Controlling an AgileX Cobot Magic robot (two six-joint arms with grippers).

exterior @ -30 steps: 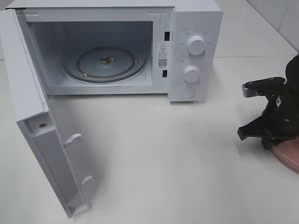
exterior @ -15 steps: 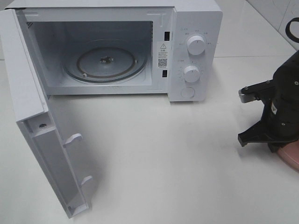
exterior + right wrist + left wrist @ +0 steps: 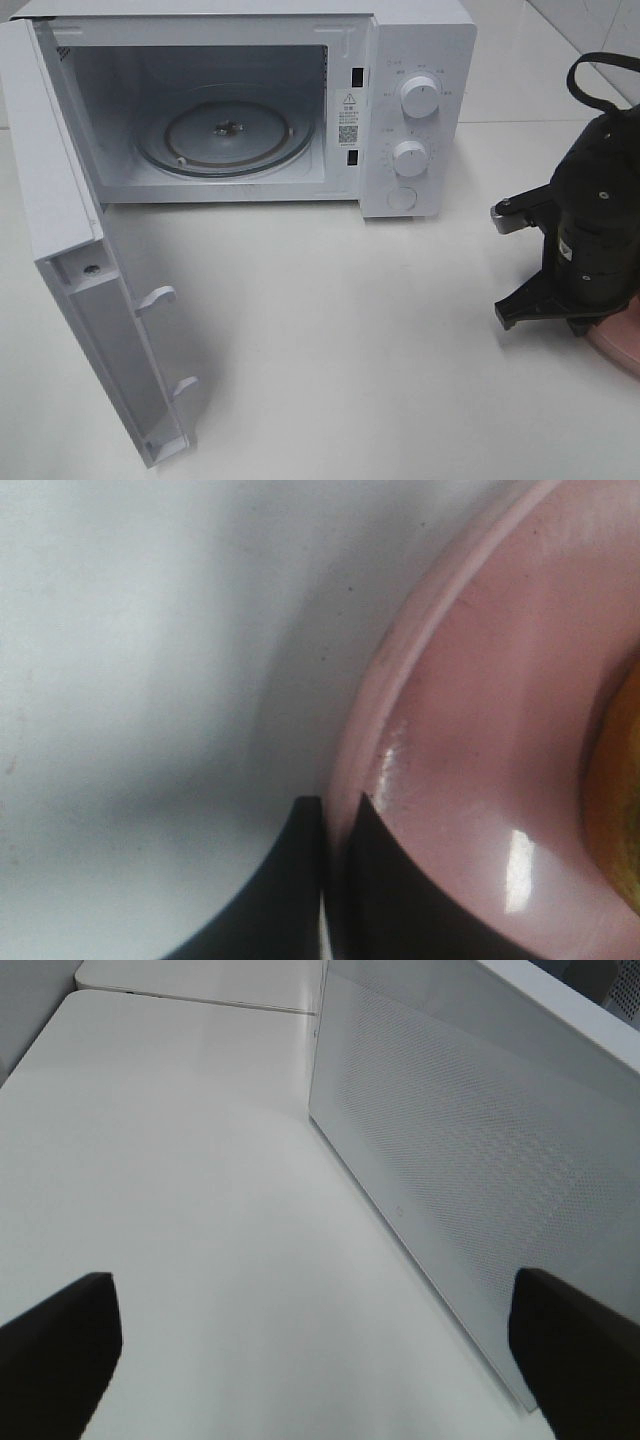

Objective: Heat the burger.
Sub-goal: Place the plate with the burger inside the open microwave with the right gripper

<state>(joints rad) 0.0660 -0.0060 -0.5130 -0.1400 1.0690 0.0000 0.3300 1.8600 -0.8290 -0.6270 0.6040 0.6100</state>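
**Right grip on plate rim; left idle**

On the right gripper (image 3: 335, 880) I see the dark fingers (image 3: 290, 890) pinched together on the rim of the round pink glossy plate (image 3: 470, 710). The golden-brown burger (image 3: 618, 790) sits on that plate, only a sliver showing. The plate lies at 4 o'clock on the white table (image 3: 350, 330). The left gripper (image 3: 315, 1360) has its fingers spread wide, empty, beside the perforated white microwave door (image 3: 480, 1160). The white microwave (image 3: 420, 60) stands open at 11 o'clock.

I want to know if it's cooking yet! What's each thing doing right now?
microwave door: swung wide open.
pink plate: gripped at its rim.
burger: on the pink plate, only its edge shows.
right gripper: shut on the pink plate's rim.
left gripper: open, empty.
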